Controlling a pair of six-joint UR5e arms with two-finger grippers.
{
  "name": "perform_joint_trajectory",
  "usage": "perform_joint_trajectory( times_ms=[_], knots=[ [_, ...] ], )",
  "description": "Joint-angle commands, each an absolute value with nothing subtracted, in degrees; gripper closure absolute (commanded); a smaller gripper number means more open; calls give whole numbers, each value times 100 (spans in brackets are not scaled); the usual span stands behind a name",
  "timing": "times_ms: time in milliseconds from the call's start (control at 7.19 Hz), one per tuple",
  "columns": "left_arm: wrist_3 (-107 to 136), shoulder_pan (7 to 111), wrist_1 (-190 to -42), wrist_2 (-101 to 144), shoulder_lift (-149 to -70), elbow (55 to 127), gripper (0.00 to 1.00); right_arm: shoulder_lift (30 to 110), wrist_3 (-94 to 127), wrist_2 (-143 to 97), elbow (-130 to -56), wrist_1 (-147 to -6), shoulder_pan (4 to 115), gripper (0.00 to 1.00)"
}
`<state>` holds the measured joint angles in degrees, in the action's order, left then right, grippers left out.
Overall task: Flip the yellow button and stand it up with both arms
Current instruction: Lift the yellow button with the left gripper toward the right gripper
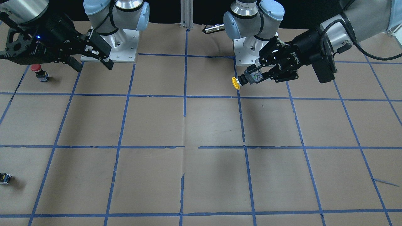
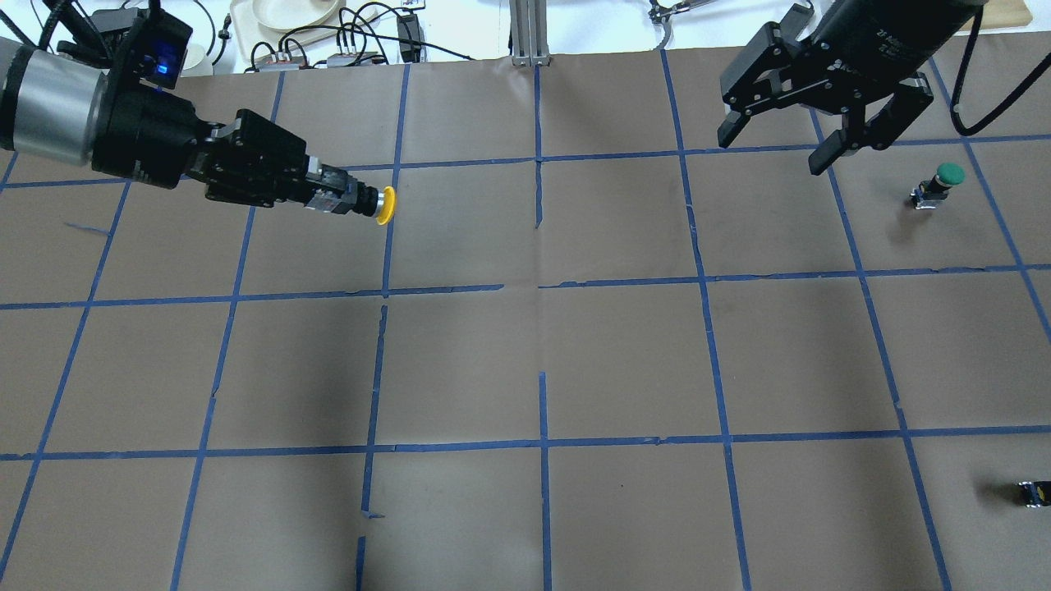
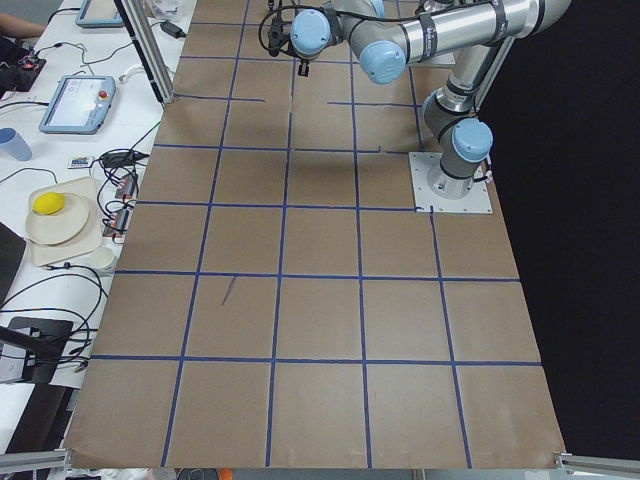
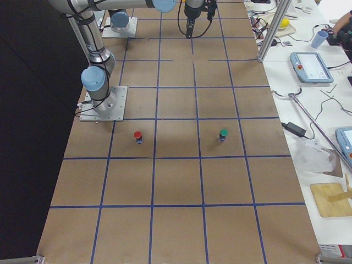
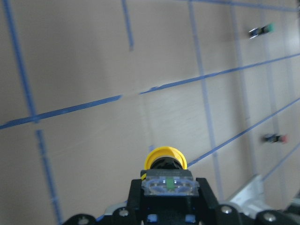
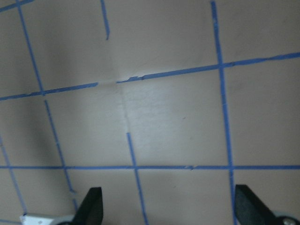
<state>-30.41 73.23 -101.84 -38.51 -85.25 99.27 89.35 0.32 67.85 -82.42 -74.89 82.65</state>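
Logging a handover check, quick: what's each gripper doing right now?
Left gripper: closed on the yellow button, gripping its switch body, cap pointing outward.
Right gripper: open, holding nothing.

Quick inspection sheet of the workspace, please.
Surface: table in brown paper, blue tape grid, several tape lines broken.
Job's things: yellow button held sideways, cap pointing out past the fingertips.
Clutter: red button and green button upright on the robot's right side.
Grippers: left gripper shut on the yellow button; right gripper open, empty.
Cables: black cable looping off the left wrist.
Surroundings: side benches with teach pendant, plates.
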Motion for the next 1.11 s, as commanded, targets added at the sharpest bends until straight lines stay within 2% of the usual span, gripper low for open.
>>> perform_joint_trajectory(
  times_ms=[0, 417, 696, 974],
  knots=[
    [-2236, 7882, -10222, -2572, -8368, 9940, 98, 8974, 70, 4906, -8375, -6813, 8139, 0],
    [-1995, 8304, -10230, -1550, -7938, 10290, 98, 9472, 184, 2038, -9269, -6802, 8156, 0],
    [-1969, 8420, -9873, -1346, -7893, 10713, 98, 9545, 316, 1889, -9369, -6864, 8165, 0],
    [-1758, 8420, -9853, -835, -7875, 10714, 98, 9493, 325, 1916, -9456, -6768, 8130, 0]
  ],
)
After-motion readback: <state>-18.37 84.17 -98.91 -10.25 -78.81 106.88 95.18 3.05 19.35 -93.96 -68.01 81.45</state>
